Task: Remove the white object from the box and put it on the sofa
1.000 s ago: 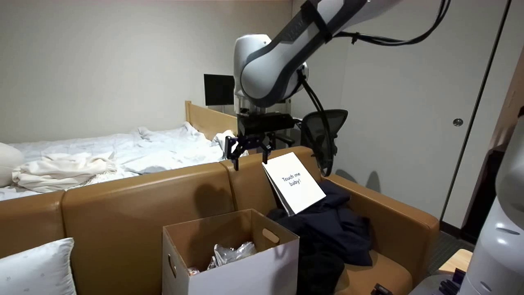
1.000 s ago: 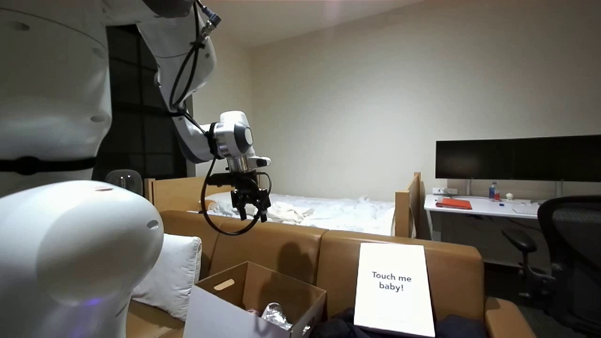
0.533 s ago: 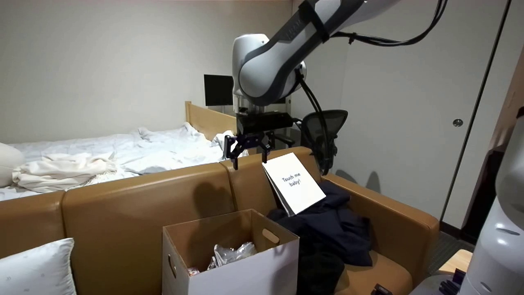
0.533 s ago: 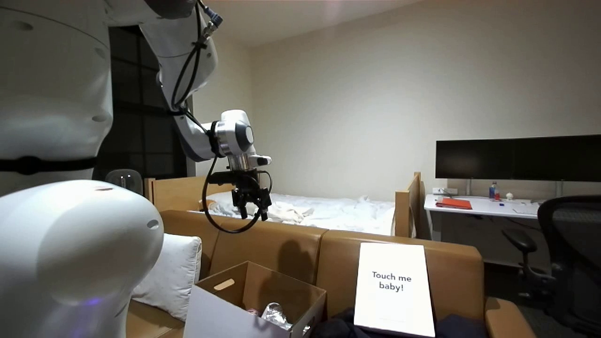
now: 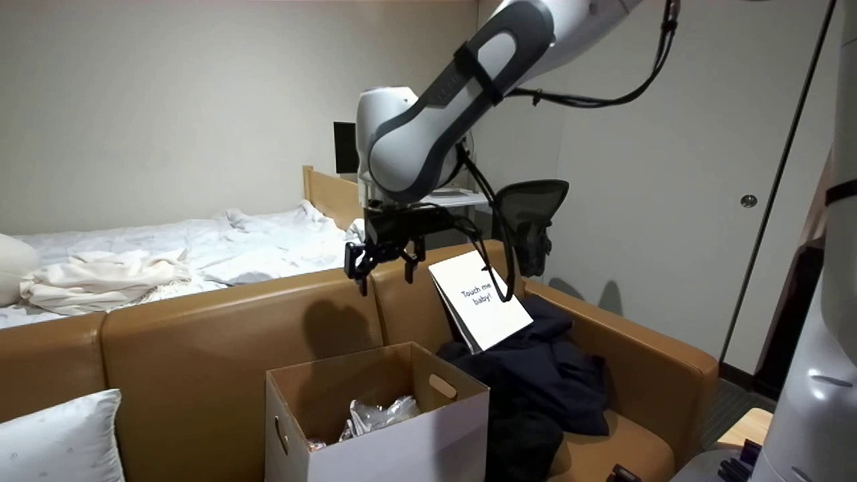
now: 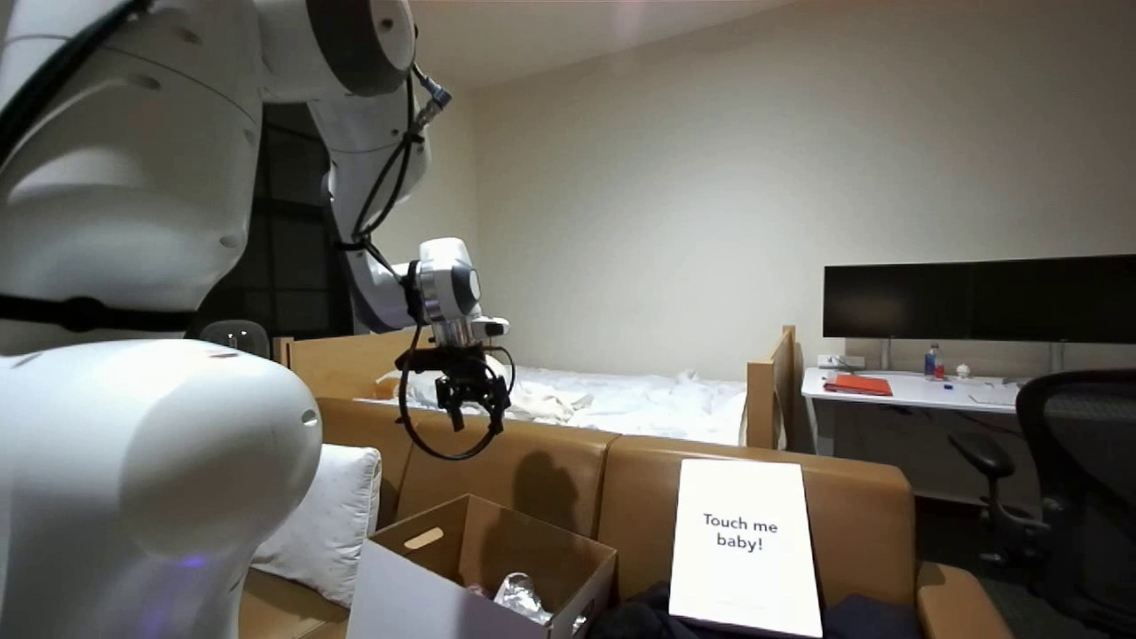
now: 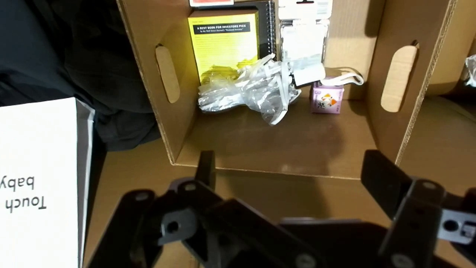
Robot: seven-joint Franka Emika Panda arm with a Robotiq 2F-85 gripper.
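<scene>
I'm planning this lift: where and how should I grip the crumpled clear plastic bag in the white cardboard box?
Probably pinch the bag at its gathered folds, right of middle in the wrist view, from above: loose plastic bunches there, and the box has walls all around.

In both exterior views a wooden bed bears rumpled white bedding and 1 cream blanket. Beside it stands a white desk with 1 red folder and a long dark screen; a black office chair is near. A white placard lettered "Touch me baby!" tilts back over dark clothing, well apart from a pale cushion. In the wrist view, 1 yellow book overlaps a black spiral notebook, apart from a small lilac carton.
</scene>
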